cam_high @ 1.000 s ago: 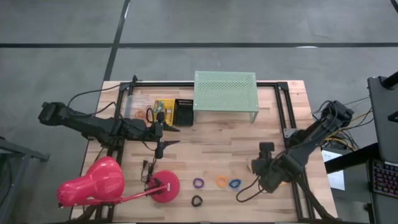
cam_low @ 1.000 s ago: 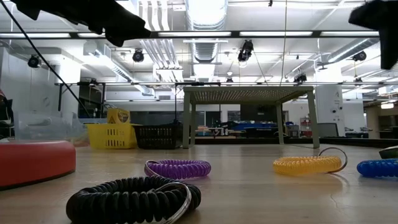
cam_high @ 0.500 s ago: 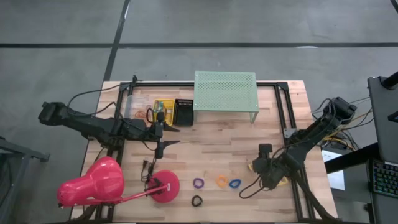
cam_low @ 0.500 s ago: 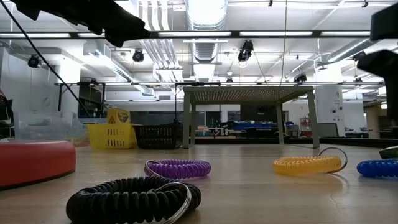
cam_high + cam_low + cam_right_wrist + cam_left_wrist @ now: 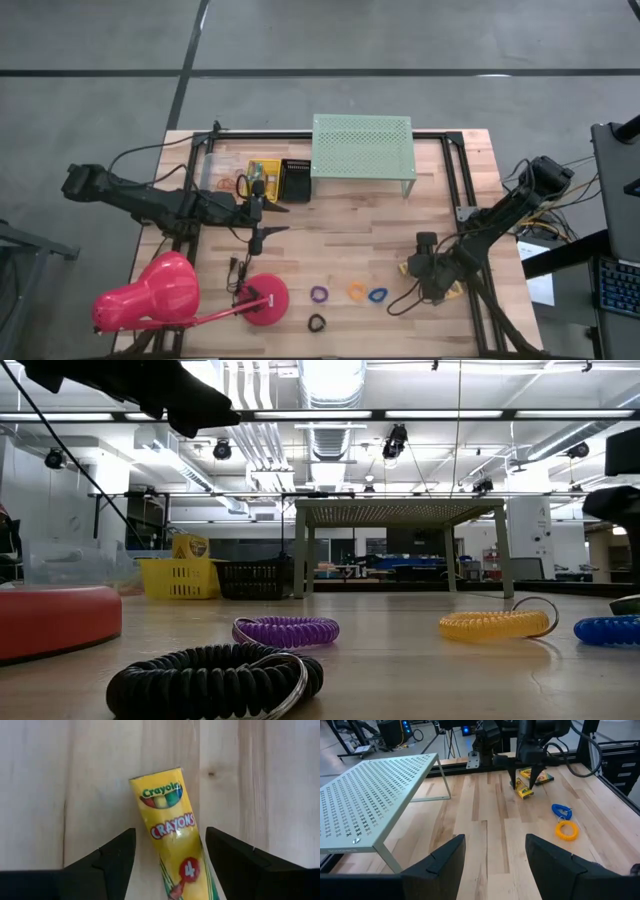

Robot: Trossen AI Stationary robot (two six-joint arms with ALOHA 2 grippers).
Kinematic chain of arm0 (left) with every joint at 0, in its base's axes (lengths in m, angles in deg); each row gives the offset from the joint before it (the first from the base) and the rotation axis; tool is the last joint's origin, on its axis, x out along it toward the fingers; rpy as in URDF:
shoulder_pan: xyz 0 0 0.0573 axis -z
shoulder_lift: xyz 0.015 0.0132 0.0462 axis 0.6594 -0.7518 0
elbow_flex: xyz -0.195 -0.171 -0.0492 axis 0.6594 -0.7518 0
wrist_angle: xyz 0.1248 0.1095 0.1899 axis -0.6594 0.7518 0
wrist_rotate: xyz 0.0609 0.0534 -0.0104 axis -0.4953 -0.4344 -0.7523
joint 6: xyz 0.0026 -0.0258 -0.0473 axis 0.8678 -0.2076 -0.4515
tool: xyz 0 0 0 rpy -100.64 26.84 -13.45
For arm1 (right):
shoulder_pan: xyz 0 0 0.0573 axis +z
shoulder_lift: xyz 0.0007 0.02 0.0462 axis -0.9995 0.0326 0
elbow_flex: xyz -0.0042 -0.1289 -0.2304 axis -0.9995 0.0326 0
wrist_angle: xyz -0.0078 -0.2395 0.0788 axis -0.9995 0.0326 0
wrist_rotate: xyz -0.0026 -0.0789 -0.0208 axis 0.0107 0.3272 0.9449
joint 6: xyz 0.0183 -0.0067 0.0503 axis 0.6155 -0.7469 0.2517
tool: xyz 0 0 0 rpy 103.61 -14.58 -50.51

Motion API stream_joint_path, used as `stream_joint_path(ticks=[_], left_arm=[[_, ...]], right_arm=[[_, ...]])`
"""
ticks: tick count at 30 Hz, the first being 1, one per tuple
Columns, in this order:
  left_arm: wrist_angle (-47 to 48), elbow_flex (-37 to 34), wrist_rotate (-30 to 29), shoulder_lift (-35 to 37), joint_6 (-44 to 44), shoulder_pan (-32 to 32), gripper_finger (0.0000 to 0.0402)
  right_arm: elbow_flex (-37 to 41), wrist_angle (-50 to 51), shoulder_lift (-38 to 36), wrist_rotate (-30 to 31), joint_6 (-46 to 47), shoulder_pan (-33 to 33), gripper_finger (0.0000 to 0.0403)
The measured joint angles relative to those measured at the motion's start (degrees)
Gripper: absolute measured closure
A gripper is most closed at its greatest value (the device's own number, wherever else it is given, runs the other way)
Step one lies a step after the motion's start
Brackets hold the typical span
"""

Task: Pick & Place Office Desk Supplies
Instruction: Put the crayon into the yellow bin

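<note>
Crayon box (image 5: pixel 175 845) lower end cut off; second box perhaps beneath.

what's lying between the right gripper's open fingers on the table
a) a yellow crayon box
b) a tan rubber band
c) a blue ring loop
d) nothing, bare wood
a: the right wrist view shows the right gripper open, its dark fingers either side of a yellow crayon box flat on the wooden table.

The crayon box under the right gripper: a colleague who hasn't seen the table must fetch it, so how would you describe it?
Start at the mint-green perforated shelf at the table's back edge, then cross to the front right, where the right gripper hangs open, pointing straight down. Directly below it lies the crayon box, flat on the wood. Unlike the coiled loops nearby, it is a yellow rectangular carton printed "Crayola Crayons".
</note>
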Motion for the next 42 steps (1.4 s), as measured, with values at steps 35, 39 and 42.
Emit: stream_joint_path(ticks=[35,39,42], left_arm=[[0.3,0.0,0.0,0.0,0.0,0.0,0.019],[0.3,0.0,0.0,0.0,0.0,0.0,0.019],[0.3,0.0,0.0,0.0,0.0,0.0,0.019]], right_arm=[[-3.4,-1.7,0.0,8.8,1.0,0.0,0.0275],[-6.8,-2.0,0.0,18.8,0.7,0.0,0.0287],[-9.2,-2.6,0.0,29.1,-0.2,-0.2,0.0295]])
